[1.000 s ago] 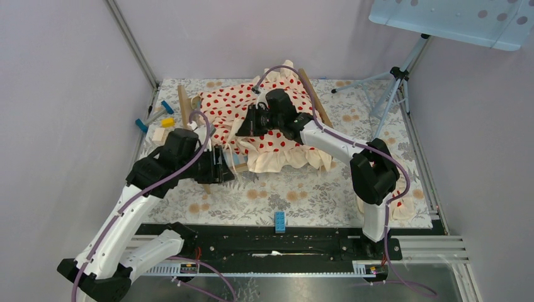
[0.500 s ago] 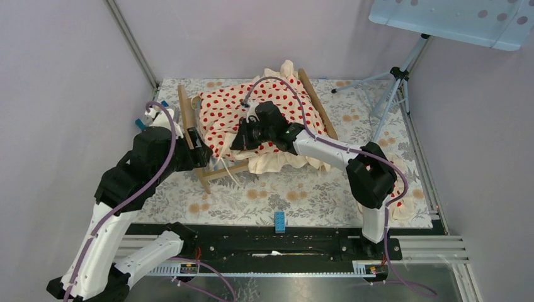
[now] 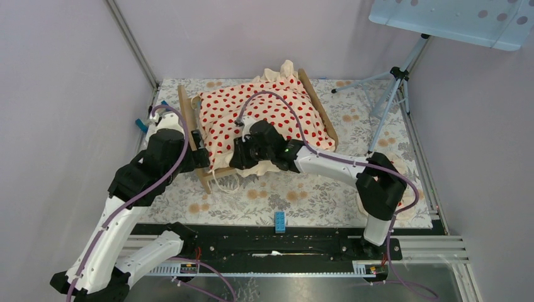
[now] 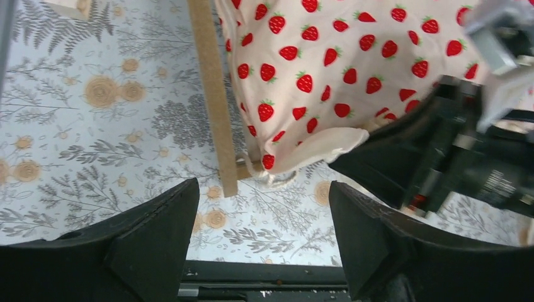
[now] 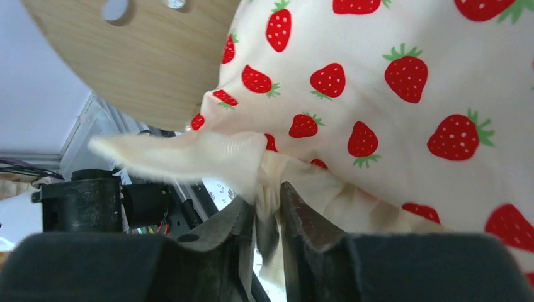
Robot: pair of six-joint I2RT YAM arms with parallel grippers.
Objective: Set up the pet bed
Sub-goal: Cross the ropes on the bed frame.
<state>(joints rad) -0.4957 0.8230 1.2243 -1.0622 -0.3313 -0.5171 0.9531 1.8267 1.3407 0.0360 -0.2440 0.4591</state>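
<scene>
The pet bed (image 3: 184,108) sits at the far middle of the floral mat (image 3: 302,195), and I have both arms at its near-left corner.

From above I see the bed lying at a slant, its mattress hidden under the cream strawberry-print blanket (image 3: 264,113), with only the rounded wooden end boards on the left and right and part of the near rail showing. My right gripper (image 5: 267,211) is at the blanket's near edge. Its jaws are almost together, and a fold of the ruffled hem is pinched in the narrow slit between them, just under the end board (image 5: 151,63). My left gripper (image 4: 261,207) hangs beside the left end board with its jaws spread wide and nothing between them. Through the gap I see only the mat and the blanket's corner (image 4: 296,157) hanging past the wood.
</scene>
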